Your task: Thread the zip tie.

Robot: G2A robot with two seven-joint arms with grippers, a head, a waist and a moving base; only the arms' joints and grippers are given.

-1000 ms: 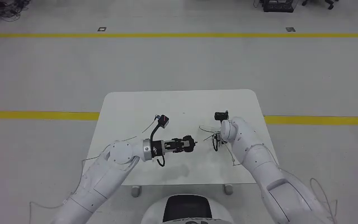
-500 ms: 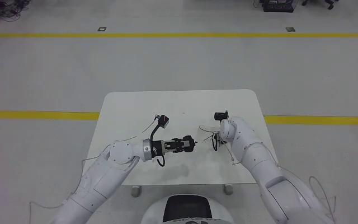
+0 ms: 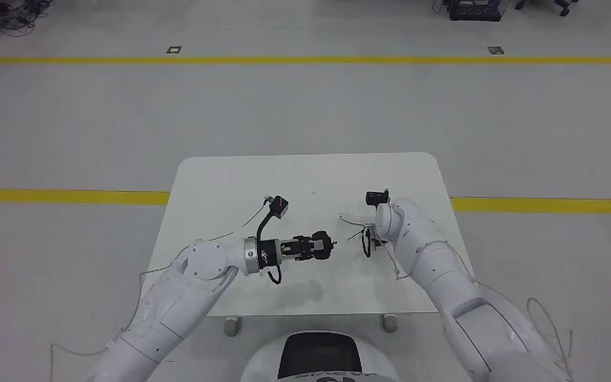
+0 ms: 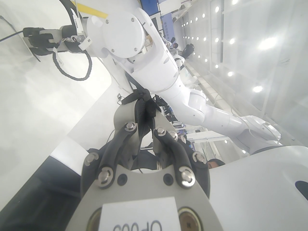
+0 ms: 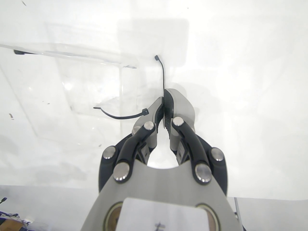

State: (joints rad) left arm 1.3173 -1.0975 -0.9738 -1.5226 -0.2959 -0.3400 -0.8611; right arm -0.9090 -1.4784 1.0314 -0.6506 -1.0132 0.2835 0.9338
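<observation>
My right gripper (image 5: 164, 102) is shut on a black zip tie (image 5: 163, 73). Its strap runs out past the fingertips and ends in the small square head (image 5: 157, 57), over the white table. A second black zip tie (image 5: 120, 116) lies in a clear tray (image 5: 72, 80) beside that gripper. In the top view the right gripper (image 3: 367, 244) hangs right of the table's middle, and my left gripper (image 3: 323, 246) faces it a short way off. The left gripper (image 4: 145, 104) has its black pads pressed together, and I see a black, knotted-looking thing between them. Across the table it looks at the right gripper (image 4: 32, 40).
The white table (image 3: 305, 186) has rounded corners, with bare surface behind both grippers. A black cable loop (image 4: 74, 73) hangs from the right wrist. The clear tray's walls (image 5: 121, 82) stand close beside the right gripper's fingers.
</observation>
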